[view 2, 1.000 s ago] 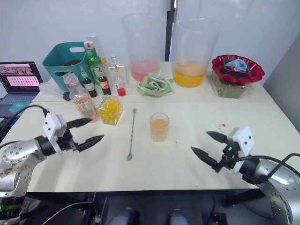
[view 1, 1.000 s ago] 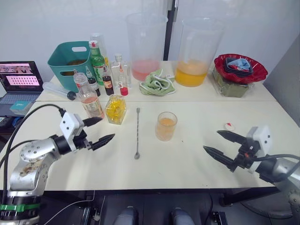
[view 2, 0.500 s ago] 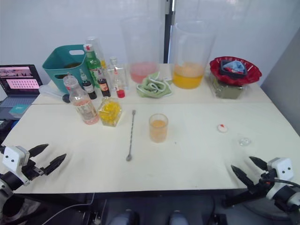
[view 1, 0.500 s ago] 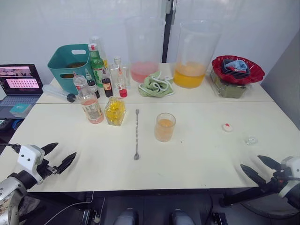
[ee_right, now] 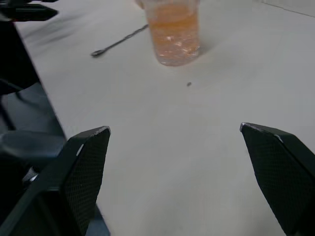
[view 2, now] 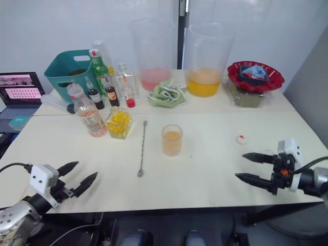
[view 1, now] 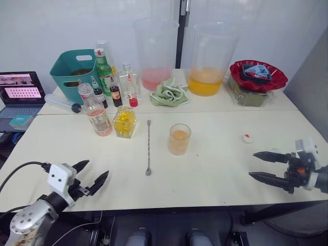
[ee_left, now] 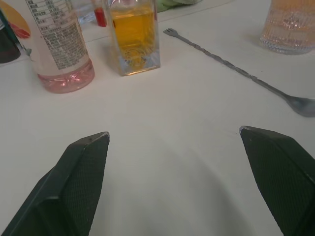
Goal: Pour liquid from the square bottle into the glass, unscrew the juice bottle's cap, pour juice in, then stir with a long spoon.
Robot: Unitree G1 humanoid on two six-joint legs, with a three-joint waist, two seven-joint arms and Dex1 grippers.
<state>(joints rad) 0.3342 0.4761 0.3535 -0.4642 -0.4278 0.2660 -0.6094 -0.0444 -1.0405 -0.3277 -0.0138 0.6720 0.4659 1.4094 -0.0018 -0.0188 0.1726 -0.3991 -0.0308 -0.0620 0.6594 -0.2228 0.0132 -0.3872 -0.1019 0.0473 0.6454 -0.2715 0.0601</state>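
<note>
Your left gripper point(view 1: 91, 176) and right gripper point(view 1: 260, 165) are both spread wide, holding nothing. The glass point(view 1: 179, 139) already has orange drink. The long spoon point(view 1: 148, 147) lies beside it on the desk point(view 1: 215, 169). Stirring looks next: reach for the spoon.

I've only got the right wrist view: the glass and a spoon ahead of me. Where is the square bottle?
Observer: The square bottle stands left of the long spoon, next to the juice bottle.
Operator: Anything near my right gripper?
Observer: A small white and red cap lies on the table just beyond the right gripper.
Operator: And the left gripper?
Observer: The left gripper is open and empty near the table's front edge.
</note>
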